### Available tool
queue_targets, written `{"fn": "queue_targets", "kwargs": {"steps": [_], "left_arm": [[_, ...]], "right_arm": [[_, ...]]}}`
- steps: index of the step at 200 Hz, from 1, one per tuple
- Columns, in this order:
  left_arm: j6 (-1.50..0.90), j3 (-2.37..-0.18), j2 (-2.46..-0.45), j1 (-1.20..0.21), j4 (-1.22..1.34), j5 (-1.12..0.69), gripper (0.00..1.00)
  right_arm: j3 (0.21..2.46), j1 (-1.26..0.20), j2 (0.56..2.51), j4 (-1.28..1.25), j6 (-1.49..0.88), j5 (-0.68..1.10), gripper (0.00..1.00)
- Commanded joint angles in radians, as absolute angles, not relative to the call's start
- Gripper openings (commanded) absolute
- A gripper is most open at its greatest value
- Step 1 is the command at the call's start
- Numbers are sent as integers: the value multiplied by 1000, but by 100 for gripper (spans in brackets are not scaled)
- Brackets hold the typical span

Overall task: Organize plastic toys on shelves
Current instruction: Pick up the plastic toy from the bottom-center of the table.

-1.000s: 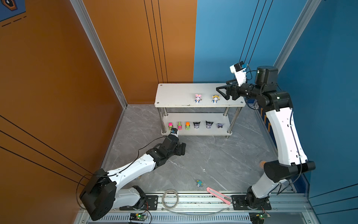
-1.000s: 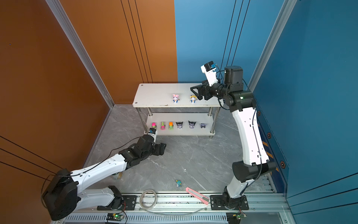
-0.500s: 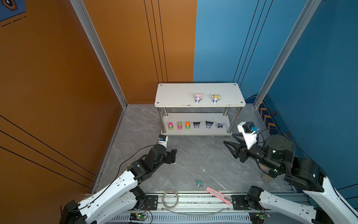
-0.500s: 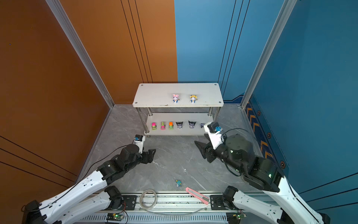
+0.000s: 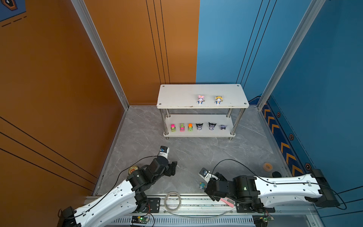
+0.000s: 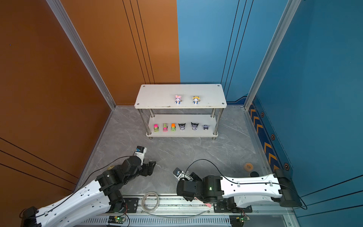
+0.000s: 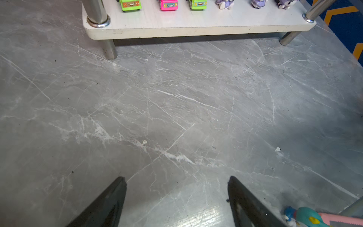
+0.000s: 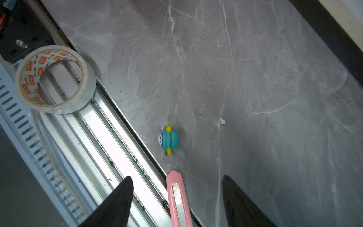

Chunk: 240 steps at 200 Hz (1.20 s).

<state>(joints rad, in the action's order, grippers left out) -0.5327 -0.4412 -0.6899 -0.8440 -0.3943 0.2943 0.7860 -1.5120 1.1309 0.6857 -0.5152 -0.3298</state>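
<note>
The shelves (image 5: 176,96) stand at the back. On the top board are a pink-hatted figurine (image 5: 200,99) and a yellow-hatted figurine (image 5: 218,100). The lower board carries three neon trucks (image 5: 182,127) and three black-purple figurines (image 5: 212,126). A teal-hatted figurine (image 5: 201,185) (image 8: 169,140) lies on its side on the floor by the front rail. My right gripper (image 5: 209,191) (image 8: 176,179) hangs open just short of it, its fingers astride the tip of the pink knife. My left gripper (image 5: 172,170) (image 7: 176,179) is open and empty over bare floor in front of the shelves.
A pink utility knife (image 8: 177,198) lies along the front rail (image 8: 121,149) under my right gripper. A clear tape roll (image 8: 53,78) (image 5: 172,201) rests on the rail. A small yellow roll (image 5: 267,166) sits near the right wall and a round tin (image 5: 133,169) near the left wall.
My right arm has swung down from the top shelf to the front floor by the teal-hatted figurine. My left arm has drawn back from the lower shelf toward the front.
</note>
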Motion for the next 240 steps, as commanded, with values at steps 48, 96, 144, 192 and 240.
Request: {"fn": "queue_targets", "kwargs": {"steps": [48,96,144,192,240], "left_arm": [[-566,-411,-699,-864,-379,343,83],[-556,-415,-734,-864,-357,352,83],[-549,-429,-761,-863,-336,352,83],[-545,-426,-759,-860,-328,353,84],[-541,-423,-756,-856,-328,350,84]], "right_arm": [[752,-1407,1300,497,-530,-185,70],[708,-1360,1335,438,-537,-91,63],[732,-1364,1435,428,-519,-58,53],[744,-1349,1445,409,-488,-52,41],[771,-1331,1478,405,-471,-44,53]]}}
